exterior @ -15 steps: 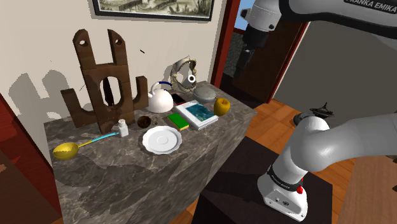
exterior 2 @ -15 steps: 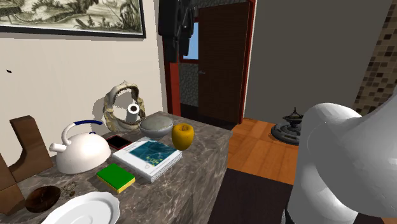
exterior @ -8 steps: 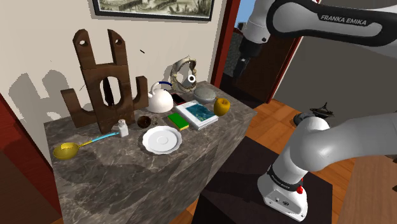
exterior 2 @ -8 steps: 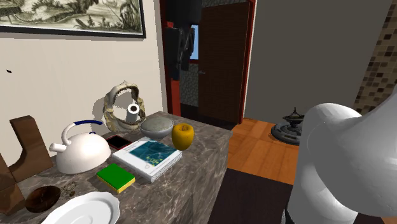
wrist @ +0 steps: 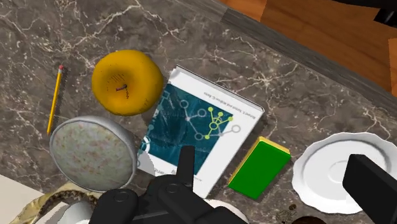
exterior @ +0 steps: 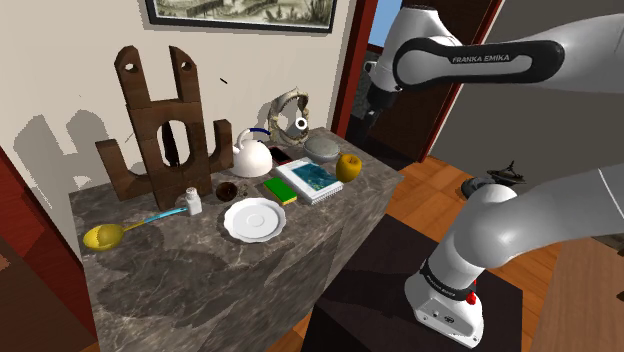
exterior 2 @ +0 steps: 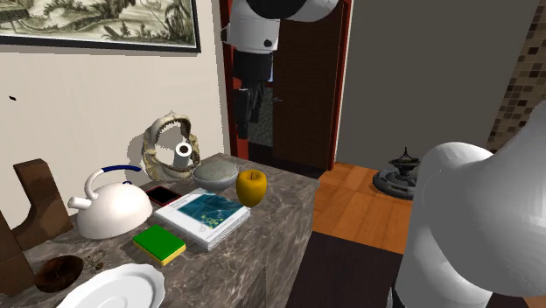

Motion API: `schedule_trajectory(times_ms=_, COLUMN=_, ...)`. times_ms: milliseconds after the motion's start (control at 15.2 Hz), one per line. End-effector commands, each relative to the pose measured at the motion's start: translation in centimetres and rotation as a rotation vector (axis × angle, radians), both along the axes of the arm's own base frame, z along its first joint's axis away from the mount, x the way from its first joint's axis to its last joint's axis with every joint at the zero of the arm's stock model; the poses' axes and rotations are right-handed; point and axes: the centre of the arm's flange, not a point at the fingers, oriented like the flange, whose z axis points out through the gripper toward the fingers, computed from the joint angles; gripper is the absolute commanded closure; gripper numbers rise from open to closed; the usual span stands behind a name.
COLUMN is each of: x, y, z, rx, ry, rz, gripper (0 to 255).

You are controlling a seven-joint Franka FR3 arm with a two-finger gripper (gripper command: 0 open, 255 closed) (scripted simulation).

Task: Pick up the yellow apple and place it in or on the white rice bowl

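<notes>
Shoulder view: gripper (exterior: 370,112) hangs high over the counter's far end, w/ the yellow apple (exterior: 349,166) nearly straight below, just beside the grey speckled bowl (exterior: 322,149). Second exterior view: apple (exterior 2: 251,187) sits near the counter edge, bowl (exterior 2: 216,172) to its left, gripper (exterior 2: 244,118) well above both. Wrist view: fingers stand wide apart, nothing btwn them; apple (wrist: 126,81) is round, no long axis, stem dimple up, offset from the gripper (wrist: 273,160) toward the bowl (wrist: 93,153) side.

Dark grey counter (exterior: 200,270), marble-look, polished, white-veined. Yellow apple (wrist: 125,81), smooth and matt. Grey bowl (wrist: 92,153), mottled, speckled surface. Brown wooden rack (exterior: 165,130), shoulder view's upper left. My arm's shell (exterior: 600,40), glossy white.
</notes>
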Motion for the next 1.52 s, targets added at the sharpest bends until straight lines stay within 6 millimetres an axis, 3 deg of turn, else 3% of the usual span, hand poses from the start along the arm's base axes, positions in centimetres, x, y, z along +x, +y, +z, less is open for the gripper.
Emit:
schedule_trajectory(times_ms=0, x=0.7, y=-1.9, z=-2.0, rx=-0.006, ry=-0.004, rz=-0.001, gripper=0)
schedule_trajectory(times_ms=1056, x=7.4, y=-15.9, z=-15.6, rx=-0.046, ry=-0.023, rz=-0.014, gripper=0)
schedule_trajectory(times_ms=1452, x=8.0, y=-16.6, z=-18.5, rx=-0.047, ry=-0.023, rz=-0.014, gripper=0)
